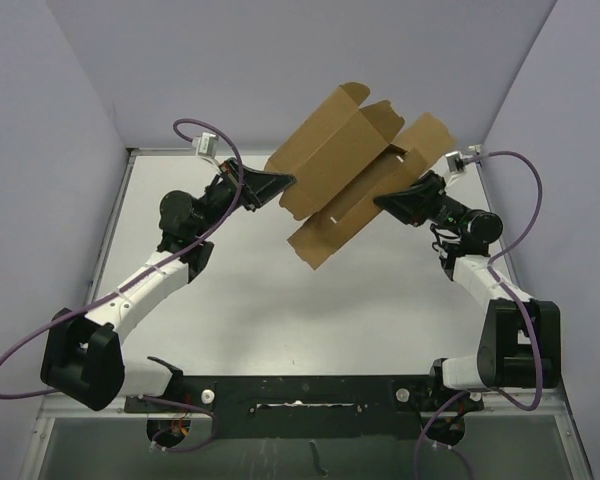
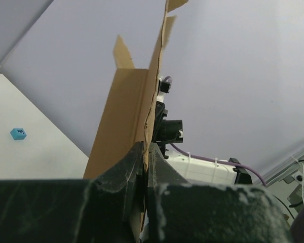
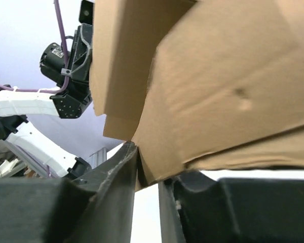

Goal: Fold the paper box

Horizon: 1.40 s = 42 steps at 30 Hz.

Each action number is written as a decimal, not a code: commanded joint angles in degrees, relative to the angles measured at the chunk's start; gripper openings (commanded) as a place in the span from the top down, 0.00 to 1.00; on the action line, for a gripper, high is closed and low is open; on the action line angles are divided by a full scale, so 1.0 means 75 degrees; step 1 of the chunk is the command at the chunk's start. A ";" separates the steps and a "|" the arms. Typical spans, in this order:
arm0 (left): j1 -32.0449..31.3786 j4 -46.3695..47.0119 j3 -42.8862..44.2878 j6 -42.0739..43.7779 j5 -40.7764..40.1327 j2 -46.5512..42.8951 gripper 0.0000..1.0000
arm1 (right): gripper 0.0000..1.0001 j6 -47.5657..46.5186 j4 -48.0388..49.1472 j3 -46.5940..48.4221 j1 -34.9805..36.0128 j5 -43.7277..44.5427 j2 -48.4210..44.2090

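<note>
**Left wrist view.** The black left end effector point(image 2: 145, 152) fills the foreground. Its jaws are clenched on the lower edge of the plain brown die-cut cardboard paper box point(image 2: 121, 126), which rises edge-on from between them. A small blue cube point(image 2: 18, 133) lies on the white bench point(image 2: 35, 147), left of the box and well apart from it.

**Right wrist view.** The black right end effector point(image 3: 149, 164) has its jaws drawn close about a lower corner of the box point(image 3: 218, 91). One finger point(image 3: 119, 177) touches the cardboard. Whether the pair truly pinches the sheet cannot be told.

**Top view.** The box point(image 1: 340, 170) is partly folded, with its flaps standing open. It hangs tilted above the far half of the bench point(image 1: 280, 300). The left end effector point(image 1: 285, 183) meets its left edge and the right end effector point(image 1: 380, 201) its right side.
</note>
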 commanded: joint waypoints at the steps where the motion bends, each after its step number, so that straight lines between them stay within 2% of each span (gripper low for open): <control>1: -0.0081 0.0343 0.0158 0.0283 0.0161 -0.0061 1.00 | 0.86 -0.0427 -0.0528 -0.0014 -0.0086 0.0289 -0.0346; 3: -0.0081 0.0037 0.0205 0.0525 0.0235 -0.0088 1.00 | 0.96 -0.0491 -0.0737 -0.0013 -0.0128 0.0268 -0.0348; 5: -0.0092 -0.0391 0.0282 0.0842 0.0328 -0.0123 1.00 | 1.00 -0.0500 -0.0859 -0.0033 -0.0173 0.0277 -0.0336; 13: -0.0489 -0.2527 0.0890 0.2268 0.0638 0.0071 1.00 | 1.00 -0.0657 -0.1234 -0.0118 -0.0219 0.0300 -0.0193; 20: -0.0478 -0.3553 0.1291 0.3086 0.0452 0.0318 1.00 | 1.00 -0.0926 -0.1526 -0.0176 -0.0218 0.0288 -0.0138; 22: -0.0336 -0.3468 0.1303 0.3090 0.0490 0.0369 1.00 | 0.98 -0.1202 -0.1730 -0.0199 -0.0214 0.0213 -0.0136; 23: -0.0195 -0.3339 0.1286 0.3020 0.0563 0.0391 1.00 | 0.95 -0.1478 -0.1876 -0.0211 -0.0211 0.0126 -0.0145; 25: 0.0264 -0.2990 0.1261 0.2727 0.0821 0.0473 1.00 | 0.78 -0.2180 -0.2340 -0.0235 -0.0204 -0.0120 -0.0160; 29: 0.1013 -0.2009 0.1338 0.2426 0.2094 0.0857 1.00 | 0.45 -0.3725 -0.3203 -0.0243 -0.0205 -0.0729 -0.0048; 31: 0.1352 -0.1915 0.1517 0.2424 0.2845 0.1161 1.00 | 0.35 -0.4896 -0.4155 -0.0143 -0.0283 -0.1106 -0.0067; 32: 0.1548 -0.1914 0.1589 0.2421 0.3194 0.1299 1.00 | 0.31 -0.5677 -0.4932 -0.0037 -0.0373 -0.1235 -0.0135; 34: 0.1913 -0.1883 0.1564 0.2432 0.3874 0.1564 1.00 | 0.26 -0.8575 -0.7674 0.0385 -0.0549 -0.1121 -0.0375; 36: 0.2207 -0.1934 0.1447 0.2573 0.4433 0.1860 1.00 | 0.18 -1.1084 -1.0350 0.0999 -0.0600 -0.0414 -0.0538; 38: 0.2404 -0.2064 0.1215 0.2922 0.4854 0.2221 1.00 | 0.14 -1.1952 -1.1181 0.1286 -0.0658 0.0162 -0.0460; 42: 0.2451 -0.2914 0.1043 0.3638 0.5163 0.3115 1.00 | 0.13 -1.2071 -1.1358 0.1419 -0.0790 0.0160 -0.0016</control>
